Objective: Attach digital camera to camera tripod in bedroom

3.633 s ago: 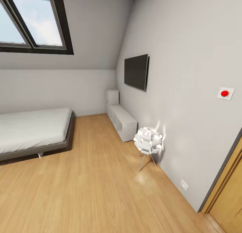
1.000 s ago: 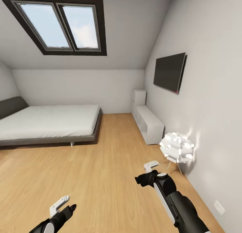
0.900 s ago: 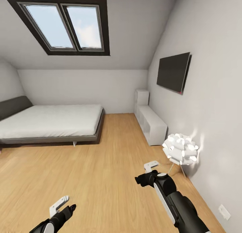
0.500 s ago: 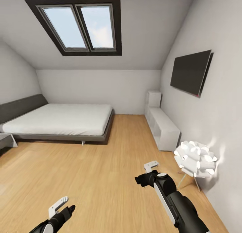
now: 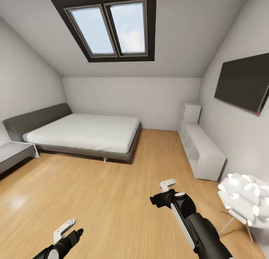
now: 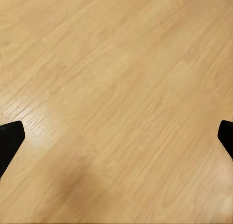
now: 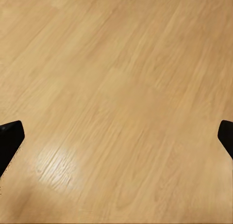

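The bedroom (image 5: 130, 98) has pale grey walls, one sloping overhead with a dark-framed double skylight (image 5: 112, 27) set in it. The floor (image 5: 93, 199) is light wooden planks with a soft sheen. A low bed (image 5: 84, 133) with a grey frame, dark headboard and pale mattress stands at the left wall, its foot reaching toward the middle of the floor and its far edge close to the back wall.
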Motion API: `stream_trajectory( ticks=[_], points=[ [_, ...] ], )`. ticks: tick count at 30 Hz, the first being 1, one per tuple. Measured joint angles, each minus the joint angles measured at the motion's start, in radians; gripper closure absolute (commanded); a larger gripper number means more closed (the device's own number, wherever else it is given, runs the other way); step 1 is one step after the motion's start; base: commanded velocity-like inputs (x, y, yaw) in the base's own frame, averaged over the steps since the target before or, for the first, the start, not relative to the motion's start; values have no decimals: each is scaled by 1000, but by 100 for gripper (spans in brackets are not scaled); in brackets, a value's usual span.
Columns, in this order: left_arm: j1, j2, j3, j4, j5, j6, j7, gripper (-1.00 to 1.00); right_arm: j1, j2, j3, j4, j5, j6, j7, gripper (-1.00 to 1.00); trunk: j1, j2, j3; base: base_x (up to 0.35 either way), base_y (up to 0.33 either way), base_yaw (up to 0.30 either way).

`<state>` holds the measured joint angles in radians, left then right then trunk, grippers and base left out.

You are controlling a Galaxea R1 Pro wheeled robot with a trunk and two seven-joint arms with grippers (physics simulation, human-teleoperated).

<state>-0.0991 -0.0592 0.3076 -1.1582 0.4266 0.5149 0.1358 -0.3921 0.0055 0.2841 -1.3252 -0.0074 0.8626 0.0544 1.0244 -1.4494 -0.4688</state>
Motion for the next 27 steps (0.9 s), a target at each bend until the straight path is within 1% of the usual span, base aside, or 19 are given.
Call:
stream_trajectory(
  ticks=[15,20,27],
  points=[
    [1,0,0,2,-1,-1,0,-100,0,-1,-3,1,-6,1,0,-100,0,0,0,309,-2,280],
    [1,-1,-1,3,-2,-2,0,-100,0,1,-4,3,-6,1,0,-100,0,0,0,134,0,282],
    [2,1,-1,6,-3,-3,1,-100,0,1,-1,5,-6,1,0,-100,1,0,0,37,0,285]
  ],
)
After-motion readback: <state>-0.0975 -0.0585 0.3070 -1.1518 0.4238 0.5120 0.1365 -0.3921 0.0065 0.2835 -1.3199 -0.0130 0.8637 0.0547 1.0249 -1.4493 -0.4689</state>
